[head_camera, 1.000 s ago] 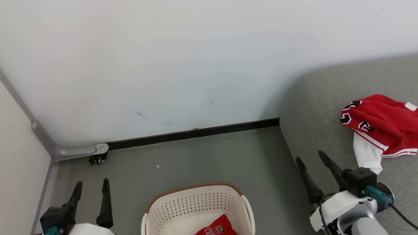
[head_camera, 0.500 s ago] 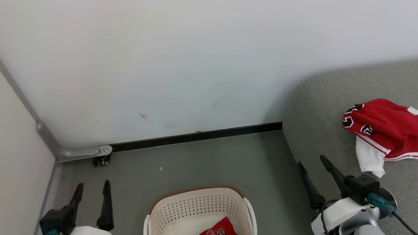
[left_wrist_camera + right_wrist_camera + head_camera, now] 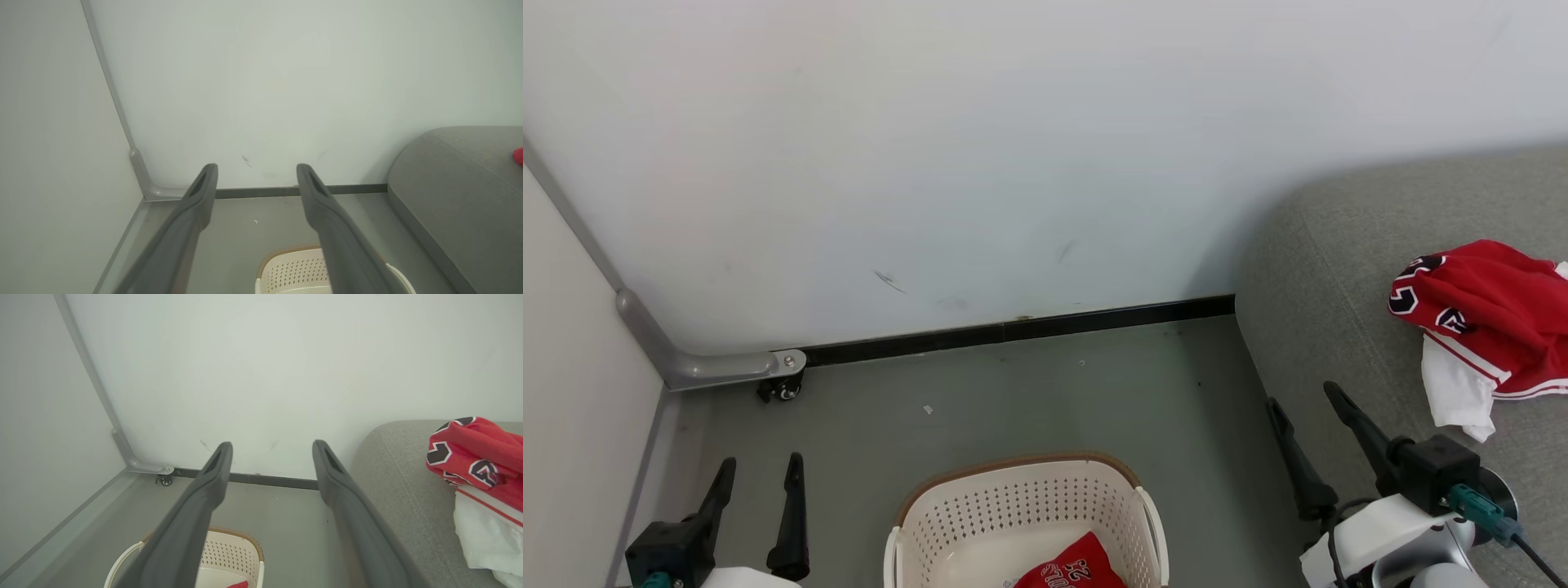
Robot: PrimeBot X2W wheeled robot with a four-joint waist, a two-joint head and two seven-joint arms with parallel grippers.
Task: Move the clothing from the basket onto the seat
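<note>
Red clothing (image 3: 474, 453) on the seat (image 3: 400, 482) in right wrist view; head view adds second piece (image 3: 1070, 572) inside the basket (image 3: 1021, 506). Left gripper (image 3: 760, 460), right gripper (image 3: 1300, 393): fingers spread, empty.

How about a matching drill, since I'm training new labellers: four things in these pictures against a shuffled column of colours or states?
Things:
1. basket
2. sofa
3. left gripper
4. wheel

Colours or states:
A. small, black, round
B. grey, with red clothing lying on it
C. cream, with a brown rim
D. open, holding nothing

Pairs: 1-C, 2-B, 3-D, 4-A
</note>
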